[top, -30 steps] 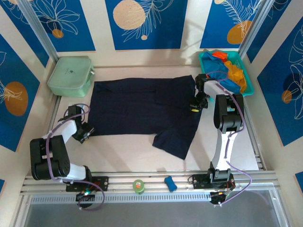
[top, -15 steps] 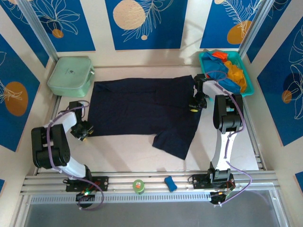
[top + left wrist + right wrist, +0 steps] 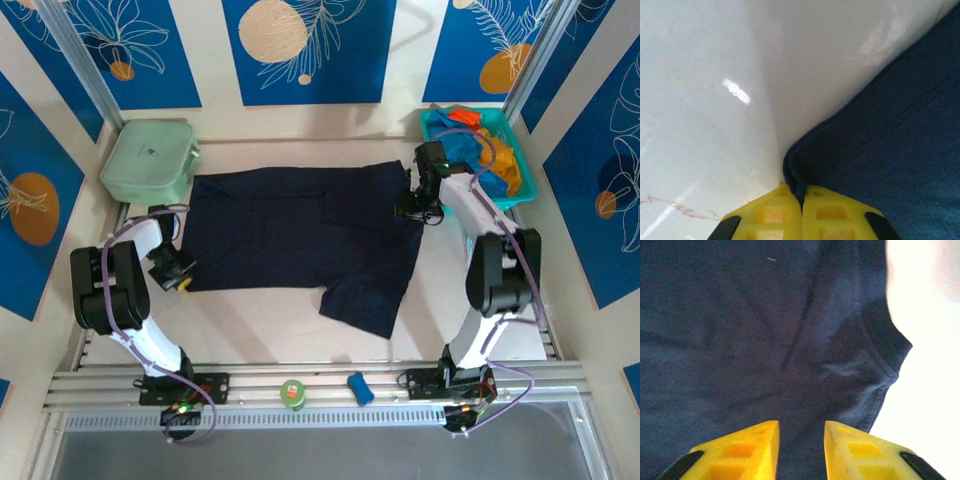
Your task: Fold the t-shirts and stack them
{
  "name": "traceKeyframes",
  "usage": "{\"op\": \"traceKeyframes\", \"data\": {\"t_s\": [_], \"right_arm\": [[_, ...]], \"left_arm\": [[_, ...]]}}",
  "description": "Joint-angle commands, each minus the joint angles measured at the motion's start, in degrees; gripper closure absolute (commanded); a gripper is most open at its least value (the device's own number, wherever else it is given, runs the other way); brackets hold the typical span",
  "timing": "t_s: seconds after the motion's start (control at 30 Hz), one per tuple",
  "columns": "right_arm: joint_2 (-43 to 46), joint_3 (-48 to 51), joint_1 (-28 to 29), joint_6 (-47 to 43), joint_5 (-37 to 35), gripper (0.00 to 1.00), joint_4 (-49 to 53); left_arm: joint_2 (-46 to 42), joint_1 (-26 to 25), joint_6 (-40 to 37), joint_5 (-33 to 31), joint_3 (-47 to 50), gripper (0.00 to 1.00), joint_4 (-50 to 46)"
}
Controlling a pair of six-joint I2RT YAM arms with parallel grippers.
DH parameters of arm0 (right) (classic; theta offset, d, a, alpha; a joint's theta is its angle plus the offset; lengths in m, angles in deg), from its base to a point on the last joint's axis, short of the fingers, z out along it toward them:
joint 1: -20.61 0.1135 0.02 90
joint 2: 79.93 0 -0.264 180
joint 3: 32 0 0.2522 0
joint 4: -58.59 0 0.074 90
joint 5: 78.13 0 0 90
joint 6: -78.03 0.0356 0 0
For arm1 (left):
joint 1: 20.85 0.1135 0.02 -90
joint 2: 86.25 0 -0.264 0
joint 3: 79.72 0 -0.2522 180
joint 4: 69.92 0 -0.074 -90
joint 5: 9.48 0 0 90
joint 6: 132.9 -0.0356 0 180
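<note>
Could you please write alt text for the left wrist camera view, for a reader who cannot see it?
The yellow fingers of the left gripper are shut on a bunched corner of the dark navy t-shirt. The shirt spreads across the right of the picture, and the glossy white table lies on the left.

The top view is evenly bright and sharp, with soft, faint shadows. In the left wrist view a glare streak lies on the glossy white table point(image 3: 735, 91). In the right wrist view the table at right burns out white, the navy t-shirt point(image 3: 740, 330) looks dim, and the right gripper point(image 3: 800, 430) is blurred.
</note>
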Motion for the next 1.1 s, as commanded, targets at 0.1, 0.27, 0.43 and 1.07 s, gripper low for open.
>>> {"op": "traceKeyframes", "data": {"t_s": [0.1, 0.27, 0.43, 1.07], "right_arm": [[17.8, 5.8, 5.7, -6.0, 4.2, 0.58, -10.9], [25.0, 4.1, 8.6, -14.8, 12.1, 0.56, -6.0], [33.7, 4.0, 17.7, -22.3, 10.9, 0.58, -3.5], [46.3, 47.2, 36.3, -79.3, -2.1, 0.41, 5.5]], "left_arm": [[4.7, -1.1, -1.9, 6.7, -1.1, 1.00, 22.2], [2.3, -1.9, -3.5, 6.9, -1.0, 1.00, 21.6], [-0.7, -2.3, -4.9, 6.8, 1.0, 1.00, 22.1], [-9.6, -5.5, -4.5, 6.5, 8.1, 1.00, 24.2]]}}
